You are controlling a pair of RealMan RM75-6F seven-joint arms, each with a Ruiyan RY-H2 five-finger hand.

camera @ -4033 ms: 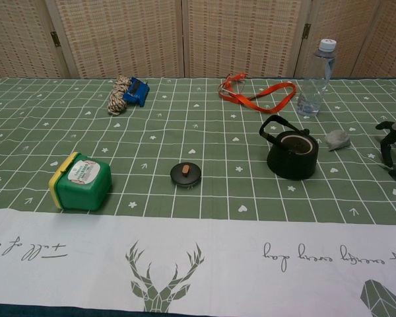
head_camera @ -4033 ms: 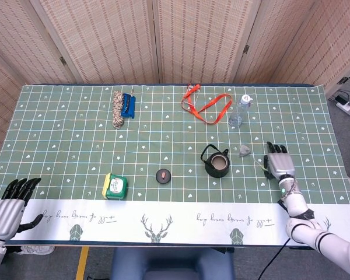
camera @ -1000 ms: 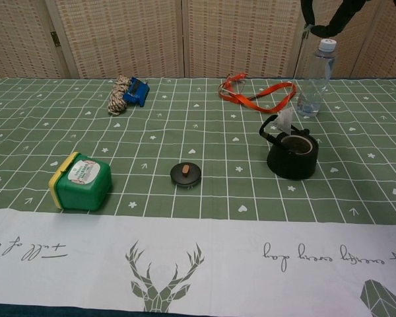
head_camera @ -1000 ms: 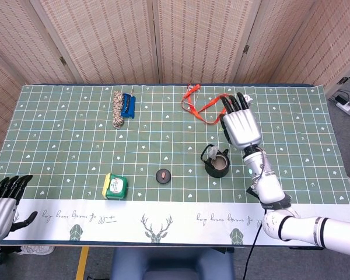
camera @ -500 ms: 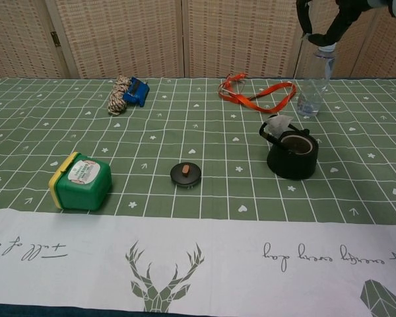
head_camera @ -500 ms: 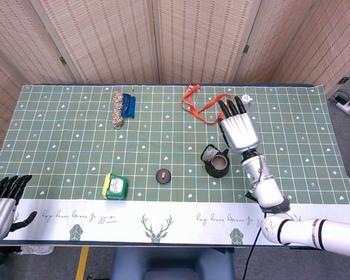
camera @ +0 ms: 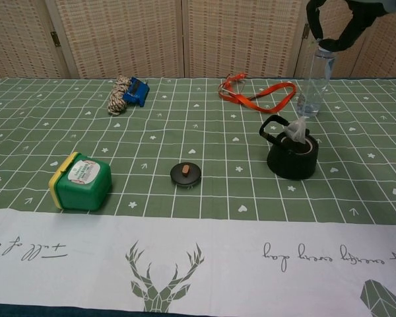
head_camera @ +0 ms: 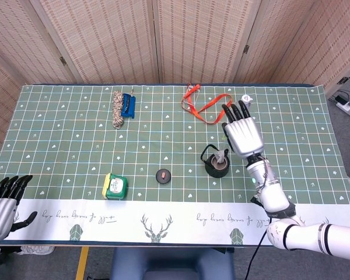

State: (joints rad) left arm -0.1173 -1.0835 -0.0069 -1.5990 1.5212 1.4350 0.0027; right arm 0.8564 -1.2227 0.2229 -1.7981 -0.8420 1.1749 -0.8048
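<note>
Hovering over the black teapot (camera: 292,160) is the right hand (head_camera: 243,135), raised well above the table (head_camera: 58,146); in the head view it is showing its back, with the fingers (head_camera: 234,111) reaching toward the far edge and covering most of the water bottle (camera: 311,86); in the chest view only the dark fingertips are showing at the top of the frame, curved in toward one another.

The tea bag (camera: 296,129) is standing peaked and upright at the pot's open mouth, its lower end dipping inside the rim and its long axis running near vertical; it is lying below the fingertips and a little toward the robot's left of them; no thread is resolving between bag and hand, yet the upright pose is reading as a bag hanging from a pinch, so I am judging the right hand to be holding it by a string.

The pot's handle is pointing away from the right hand, toward the robot's left; the small round lid (head_camera: 162,175) is lying apart from the pot on that same side, with the green tin (head_camera: 115,185) beyond it.

The left hand (head_camera: 3,201) is waiting off the near left corner, fingers straight and slightly apart, holding nothing; it is sitting far from the pot, so the right hand is by far the nearer one.

An orange lanyard (head_camera: 204,105) is lying behind the pot; a coil of rope (head_camera: 117,109) is resting far left.
</note>
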